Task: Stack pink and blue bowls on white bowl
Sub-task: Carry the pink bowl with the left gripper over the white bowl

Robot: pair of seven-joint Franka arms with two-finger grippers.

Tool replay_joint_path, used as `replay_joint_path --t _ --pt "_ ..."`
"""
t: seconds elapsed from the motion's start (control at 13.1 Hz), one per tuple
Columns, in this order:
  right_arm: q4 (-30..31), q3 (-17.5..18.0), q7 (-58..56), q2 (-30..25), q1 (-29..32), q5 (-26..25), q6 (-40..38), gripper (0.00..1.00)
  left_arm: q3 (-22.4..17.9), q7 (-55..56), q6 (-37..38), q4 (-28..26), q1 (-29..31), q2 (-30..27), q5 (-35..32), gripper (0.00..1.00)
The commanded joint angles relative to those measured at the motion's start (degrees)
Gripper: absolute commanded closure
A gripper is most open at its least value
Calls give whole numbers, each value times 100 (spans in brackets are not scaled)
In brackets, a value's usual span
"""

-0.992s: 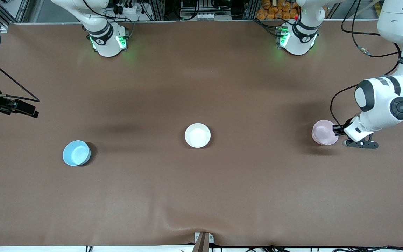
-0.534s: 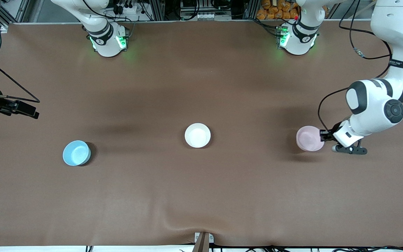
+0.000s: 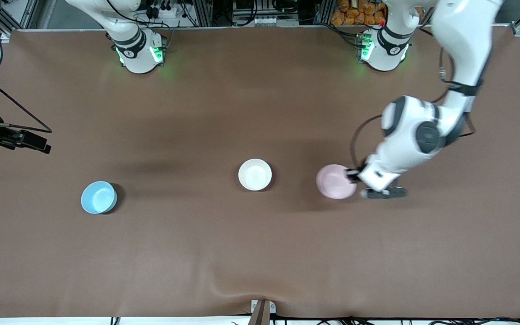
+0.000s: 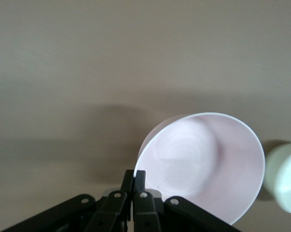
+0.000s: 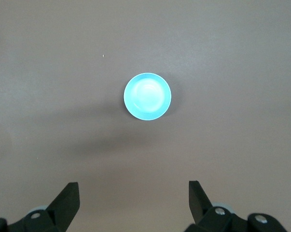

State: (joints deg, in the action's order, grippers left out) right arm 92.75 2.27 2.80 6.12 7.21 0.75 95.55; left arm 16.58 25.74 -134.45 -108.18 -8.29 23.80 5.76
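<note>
My left gripper (image 3: 355, 177) is shut on the rim of the pale pink bowl (image 3: 336, 181) and holds it a little above the table, beside the white bowl (image 3: 254, 174) toward the left arm's end. In the left wrist view the fingers (image 4: 146, 180) pinch the pink bowl's (image 4: 203, 164) rim, and the white bowl (image 4: 285, 179) shows at the edge. The blue bowl (image 3: 99, 197) sits toward the right arm's end. My right gripper (image 5: 133, 193) is open and empty, high above the table, with the blue bowl (image 5: 147, 96) below it.
A brown cloth (image 3: 260, 253) covers the table, with a wrinkle and a small clamp (image 3: 262, 309) at its near edge. The arm bases (image 3: 138, 49) (image 3: 382, 49) stand along the farthest edge.
My left gripper has carried the pink bowl from near the left arm's end toward the white bowl. The right arm, the white bowl and the blue bowl have not moved.
</note>
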Motion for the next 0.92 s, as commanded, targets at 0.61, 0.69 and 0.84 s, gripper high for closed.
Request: replay_joint_path --t 0.61,0.69,0.84 --pt "15 19 -34 -5 0 -84 34 0 -129 2366 631 2257 -2002 1566 57 100" --pt "15 19 -34 -5 0 -84 34 0 -129 2357 613 2248 -1975 1575 57 100" --pt "15 10 -34 -5 0 -84 34 0 -137 2348 596 2266 -1984 1645 39 100"
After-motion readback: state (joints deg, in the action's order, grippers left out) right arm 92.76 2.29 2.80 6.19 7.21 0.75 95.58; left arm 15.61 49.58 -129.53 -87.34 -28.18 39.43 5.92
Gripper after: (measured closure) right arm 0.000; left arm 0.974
